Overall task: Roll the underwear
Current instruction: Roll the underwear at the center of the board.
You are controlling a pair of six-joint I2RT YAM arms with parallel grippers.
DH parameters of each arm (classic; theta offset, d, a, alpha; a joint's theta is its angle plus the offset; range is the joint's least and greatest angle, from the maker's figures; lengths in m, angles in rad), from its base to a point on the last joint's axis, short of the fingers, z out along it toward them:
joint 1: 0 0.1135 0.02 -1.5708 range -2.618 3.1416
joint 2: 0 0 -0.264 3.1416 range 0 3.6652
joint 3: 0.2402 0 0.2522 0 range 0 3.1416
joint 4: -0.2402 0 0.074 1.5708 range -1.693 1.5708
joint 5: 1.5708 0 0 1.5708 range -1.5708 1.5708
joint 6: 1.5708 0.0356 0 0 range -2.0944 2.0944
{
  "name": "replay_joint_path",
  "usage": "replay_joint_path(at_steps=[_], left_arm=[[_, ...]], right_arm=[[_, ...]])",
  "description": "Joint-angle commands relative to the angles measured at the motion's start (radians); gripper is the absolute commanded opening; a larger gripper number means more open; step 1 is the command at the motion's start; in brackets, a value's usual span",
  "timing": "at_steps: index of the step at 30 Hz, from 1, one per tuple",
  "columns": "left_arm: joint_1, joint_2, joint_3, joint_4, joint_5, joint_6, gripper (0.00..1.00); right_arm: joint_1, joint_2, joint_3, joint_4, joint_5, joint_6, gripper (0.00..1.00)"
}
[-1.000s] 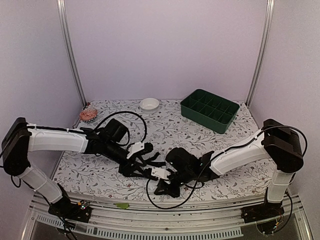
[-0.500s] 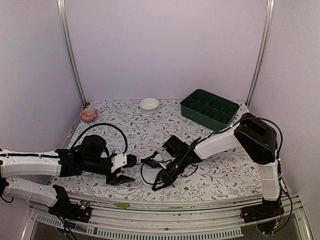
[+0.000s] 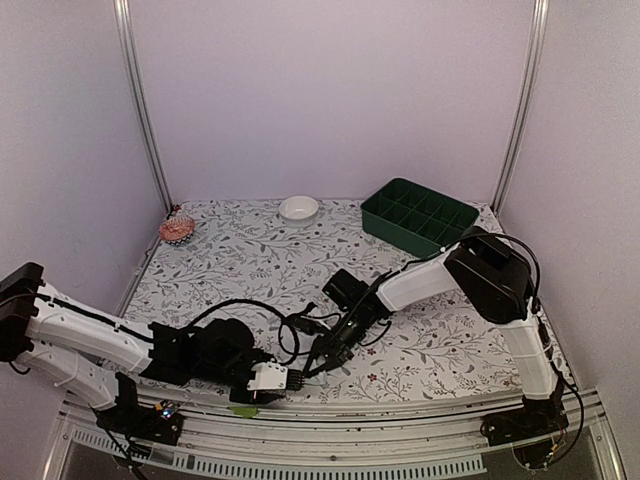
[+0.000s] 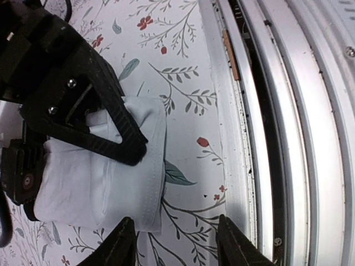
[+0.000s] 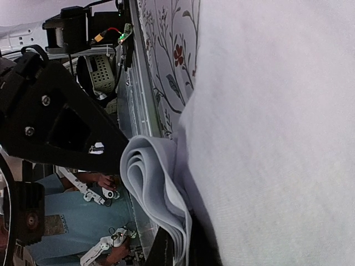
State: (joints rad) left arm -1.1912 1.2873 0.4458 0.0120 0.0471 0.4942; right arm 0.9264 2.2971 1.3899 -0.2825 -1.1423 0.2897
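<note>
Jaws on the left gripper [image 4: 177, 246] stand roughly half apart, and from my left wrist view I see nothing clamped between them. One fingertip [image 4: 126, 239] sits just beside the near corner of the underwear [image 4: 94, 188]; I cannot tell whether it touches. The right gripper [image 3: 322, 360] is closed down tight. My right wrist view shows several stacked layers of white fabric pinched at its tips, so I read it as gripping the underwear.

The underwear lies as a folded white bundle on the table [image 3: 250, 260], at the near edge a little left of the middle and just inside the metal rail [image 4: 288, 138]. A stitched hem runs along the side of the bundle that faces the rail. One black finger [image 4: 113, 136] of the right gripper lies across the top of the bundle. From the overhead camera the garment is almost wholly hidden under the two grippers, which meet there tip to tip.

The left arm lies low along the near edge, and the right arm reaches in from the right side.

A small white bowl [image 3: 298, 207] sits at the far edge. A green compartment tray [image 3: 420, 222] is in the far right corner. A small reddish object [image 3: 177, 228], too small for me to identify, is in the far left corner.
</note>
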Motion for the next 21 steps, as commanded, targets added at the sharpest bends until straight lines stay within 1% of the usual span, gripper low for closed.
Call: replay_joint_path(at_steps=[1, 3, 8, 11, 15, 16, 19, 20, 21], left_arm=[[-0.042, 0.078, 0.034, 0.133, -0.167, 0.002, 0.5], [-0.043, 0.099, 0.03, 0.167, -0.182, 0.002, 0.5], [-0.047, 0.156, 0.033, 0.195, -0.227, 0.031, 0.5], [-0.047, 0.198, 0.042, 0.197, -0.218, 0.067, 0.49], [-0.052, 0.268, 0.083, 0.161, -0.247, 0.111, 0.42], [-0.052, 0.282, 0.094, 0.146, -0.254, 0.122, 0.37], [-0.053, 0.294, 0.115, 0.085, -0.251, 0.128, 0.13], [-0.052, 0.288, 0.119, 0.06, -0.238, 0.122, 0.07], [-0.049, 0.282, 0.121, 0.034, -0.217, 0.114, 0.03]], right_arm=[[-0.003, 0.107, -0.024, -0.086, 0.041, 0.023, 0.0], [-0.003, 0.116, -0.017, -0.094, 0.041, 0.025, 0.0], [-0.003, 0.131, -0.005, -0.101, 0.031, 0.028, 0.0], [-0.004, 0.14, 0.002, -0.099, 0.02, 0.032, 0.0], [-0.003, 0.137, 0.006, -0.097, 0.014, 0.03, 0.0], [-0.003, 0.135, 0.006, -0.096, 0.015, 0.029, 0.0], [-0.005, 0.122, 0.003, -0.094, 0.021, 0.022, 0.0], [-0.01, 0.108, -0.003, -0.09, 0.03, 0.019, 0.03], [-0.02, 0.089, -0.022, -0.065, 0.036, 0.018, 0.09]])
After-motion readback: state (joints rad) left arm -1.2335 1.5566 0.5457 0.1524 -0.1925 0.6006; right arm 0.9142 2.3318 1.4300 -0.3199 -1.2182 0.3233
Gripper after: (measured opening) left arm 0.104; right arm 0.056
